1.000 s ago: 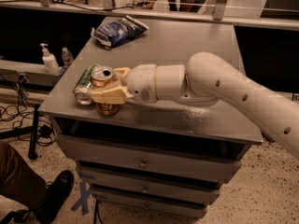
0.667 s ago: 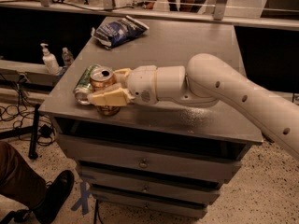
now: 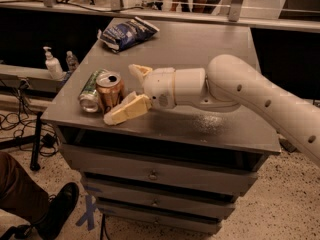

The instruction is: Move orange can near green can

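Note:
The orange can point(image 3: 109, 90) stands upright near the front left corner of the grey cabinet top point(image 3: 200, 49). The green can point(image 3: 90, 89) lies on its side directly left of it, touching or nearly touching it. My gripper point(image 3: 121, 94) is open just right of the orange can. One cream finger point(image 3: 138, 71) sits behind the can and the other finger point(image 3: 127, 111) lies in front of it, low over the surface. The can stands between the spread fingertips, and neither finger visibly presses on it.
A blue crinkled chip bag point(image 3: 128, 32) lies at the back left of the top. A pump bottle point(image 3: 52, 64) and a small bottle point(image 3: 72, 60) stand on a lower shelf to the left. A person's leg and shoe point(image 3: 56, 211) are at bottom left. Drawers are below.
The gripper was partly open around the orange can beside the green can; now its fingers have spread apart and the can stands free on the top.

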Controlling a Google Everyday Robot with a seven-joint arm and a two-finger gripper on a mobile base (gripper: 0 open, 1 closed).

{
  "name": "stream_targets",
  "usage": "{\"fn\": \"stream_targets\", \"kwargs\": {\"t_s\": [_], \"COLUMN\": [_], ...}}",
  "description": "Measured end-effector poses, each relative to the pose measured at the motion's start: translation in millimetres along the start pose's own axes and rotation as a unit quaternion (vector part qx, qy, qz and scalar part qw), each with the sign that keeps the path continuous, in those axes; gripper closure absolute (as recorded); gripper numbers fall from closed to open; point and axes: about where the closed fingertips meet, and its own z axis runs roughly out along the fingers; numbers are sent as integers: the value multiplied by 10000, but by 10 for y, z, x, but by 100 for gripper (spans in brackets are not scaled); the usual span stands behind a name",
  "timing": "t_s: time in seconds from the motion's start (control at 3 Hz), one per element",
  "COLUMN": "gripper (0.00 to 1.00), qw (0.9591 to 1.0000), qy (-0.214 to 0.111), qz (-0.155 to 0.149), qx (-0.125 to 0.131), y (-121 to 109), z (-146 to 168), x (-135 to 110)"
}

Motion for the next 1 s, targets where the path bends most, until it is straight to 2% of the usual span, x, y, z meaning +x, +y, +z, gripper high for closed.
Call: {"fn": "stream_targets", "kwargs": {"t_s": [0.33,0.67,1.0], "gripper": [0,0,0], "qw": [9988,9925,9812], "qy": [263,669,1192], "qz": [-188,-445,-437], "qx": [356,921,1454], "y": [-310,-750,-1133], "z": [-390,-1089,-1707], "x": [58,98,47]}}
